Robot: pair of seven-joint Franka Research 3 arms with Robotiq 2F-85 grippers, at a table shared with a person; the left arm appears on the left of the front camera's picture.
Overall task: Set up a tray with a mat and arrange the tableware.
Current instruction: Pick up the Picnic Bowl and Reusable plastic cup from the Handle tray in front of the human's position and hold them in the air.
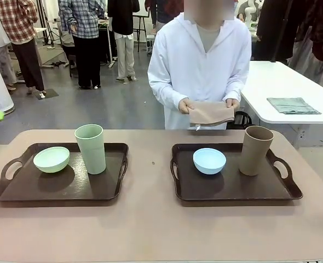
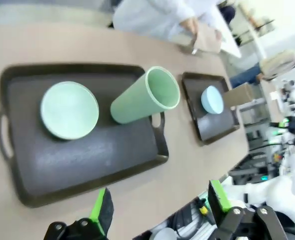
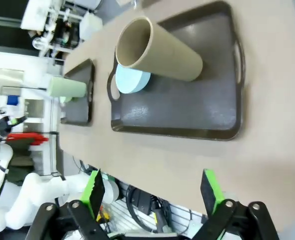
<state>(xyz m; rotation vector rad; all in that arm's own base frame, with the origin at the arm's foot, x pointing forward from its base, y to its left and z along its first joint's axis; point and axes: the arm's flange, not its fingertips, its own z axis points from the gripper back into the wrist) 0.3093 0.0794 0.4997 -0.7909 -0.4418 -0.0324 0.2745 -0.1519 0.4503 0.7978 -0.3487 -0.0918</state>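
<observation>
My left gripper [image 2: 160, 200] was wide open and held nothing. It hung up in the air, off to the left of the left tray [image 1: 57, 193]. My right gripper [image 3: 151, 182] was wide open too, with nothing in it. It hung over the table edge near the right tray [image 1: 232, 190].

Both trays were dark brown. They sat side by side on the table with a gap between them. On the left tray sat a pale green bowl [image 1: 51, 159]. Just beside it, on its right, a pale green tumbler [image 1: 90, 148] stood up straight. On the right tray sat a light blue bowl [image 1: 209, 160], and a tan-brown tumbler [image 1: 256, 150] stood up near it on its right.

Across the table stood a person [image 1: 200, 66] in a white coat. The person held a folded tan mat [image 1: 211, 113] in both hands, up in the air by the far edge of the table.
</observation>
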